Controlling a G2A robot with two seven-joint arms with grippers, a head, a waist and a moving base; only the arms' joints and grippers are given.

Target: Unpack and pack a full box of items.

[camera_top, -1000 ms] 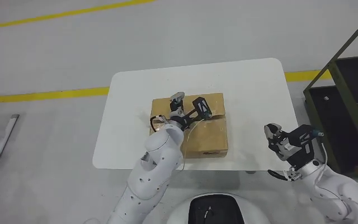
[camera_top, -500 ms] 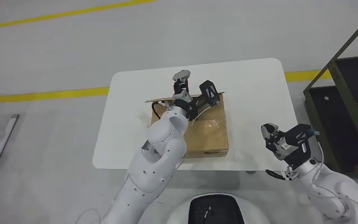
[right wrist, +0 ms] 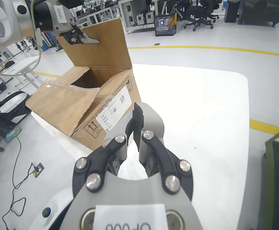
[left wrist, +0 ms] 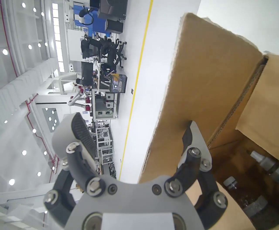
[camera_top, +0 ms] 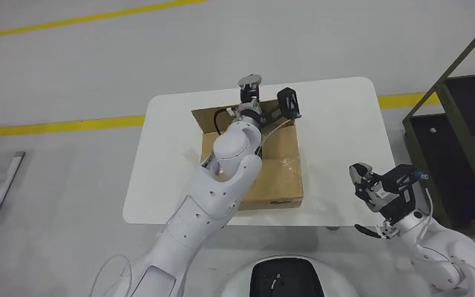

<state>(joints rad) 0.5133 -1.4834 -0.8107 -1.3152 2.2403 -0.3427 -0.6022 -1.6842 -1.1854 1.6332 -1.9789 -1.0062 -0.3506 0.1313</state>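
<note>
Where the left arm stretches over the box (camera_top: 274,174), the left pincer (left wrist: 133,122) straddles the raised far flap (left wrist: 207,76). Its jaws are wide. One finger (left wrist: 194,139) lies flat against the flap's inner face, and the other stands clear on the outer side. The flap stands nearly upright at the box's far edge.

The box sits near the middle of the white bench (camera_top: 334,111). Its near flap (right wrist: 61,102) still lies over the top, with clear tape (right wrist: 65,88) crinkled along its free edge. Through the opened half, the left wrist view shows clear bottles (left wrist: 231,183) with white caps down inside.

On the side wall facing the right arm is a white label (right wrist: 115,109) bearing small print and a square code. Beside it, toward the lower corner, is a printed this-way-up mark of two arrows (right wrist: 92,128), and another handling symbol sits near the top edge. A white tag (right wrist: 60,15) with a short code is stuck on the left wrist. A like tag (right wrist: 129,215) is on the right wrist, seen upside down.

The right pincer (right wrist: 136,115) hangs over the bench's right near corner, well apart from the box. Its pads are pressed together on nothing.
</note>
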